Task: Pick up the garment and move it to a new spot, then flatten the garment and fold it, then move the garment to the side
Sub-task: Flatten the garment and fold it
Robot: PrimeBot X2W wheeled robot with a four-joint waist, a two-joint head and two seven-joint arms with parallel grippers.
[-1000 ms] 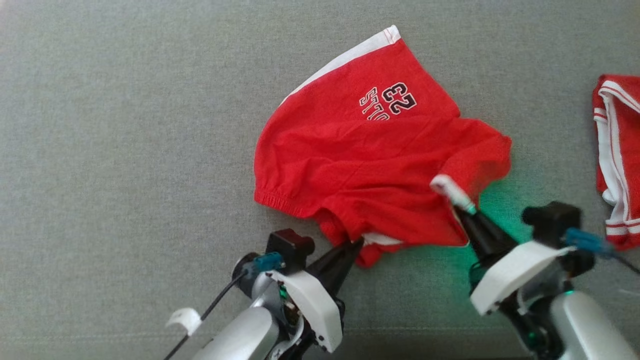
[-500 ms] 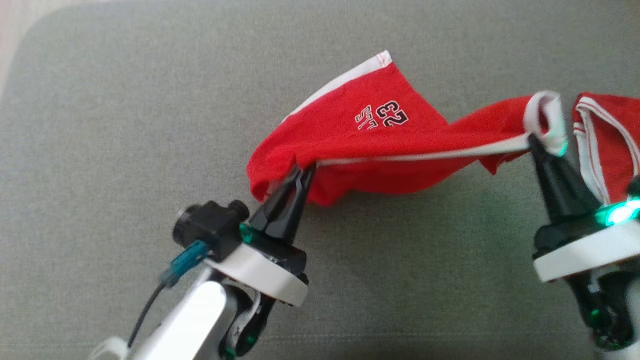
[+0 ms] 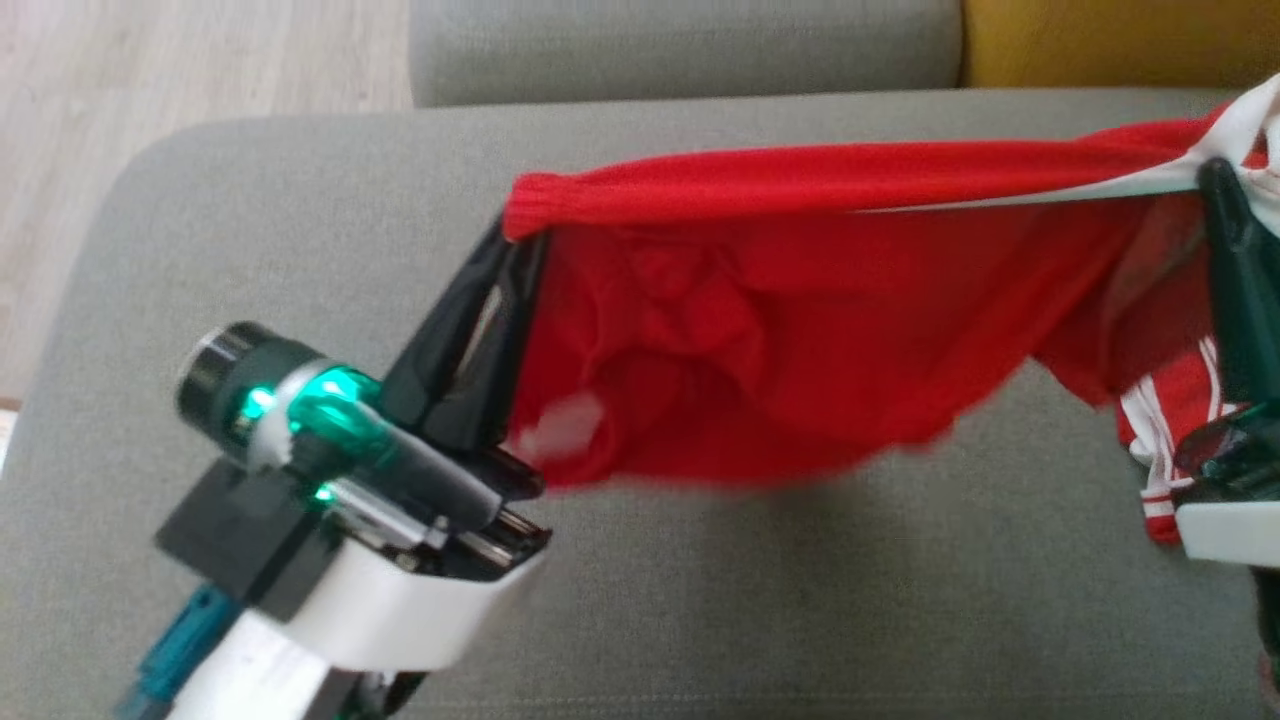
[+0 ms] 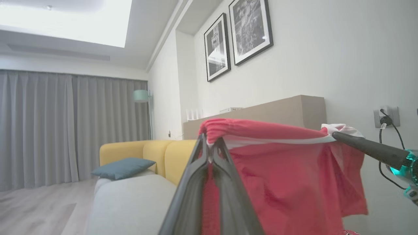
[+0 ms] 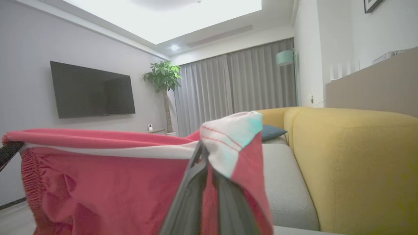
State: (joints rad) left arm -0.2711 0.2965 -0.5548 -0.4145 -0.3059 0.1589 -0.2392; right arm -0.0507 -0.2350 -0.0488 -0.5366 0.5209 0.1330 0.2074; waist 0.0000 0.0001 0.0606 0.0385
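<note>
Lifted off the grey sofa (image 3: 700,600), the red garment (image 3: 800,350) now hangs stretched between the left gripper (image 3: 513,243) and right gripper (image 3: 1215,178), both pinched tight on it. Behind hang grey curtains (image 4: 65,130).

A home living room: a grey sofa (image 3: 300,220) next to a yellow sofa section (image 5: 359,156) with a teal cushion (image 4: 122,167), a flat television (image 5: 92,90) mounted on the wall, a tall potted plant (image 5: 163,78), full-length grey curtains (image 4: 65,130), two framed black-and-white pictures (image 4: 250,29) on a white wall, a floor lamp (image 4: 141,95) and pale wood flooring (image 3: 200,60).
</note>
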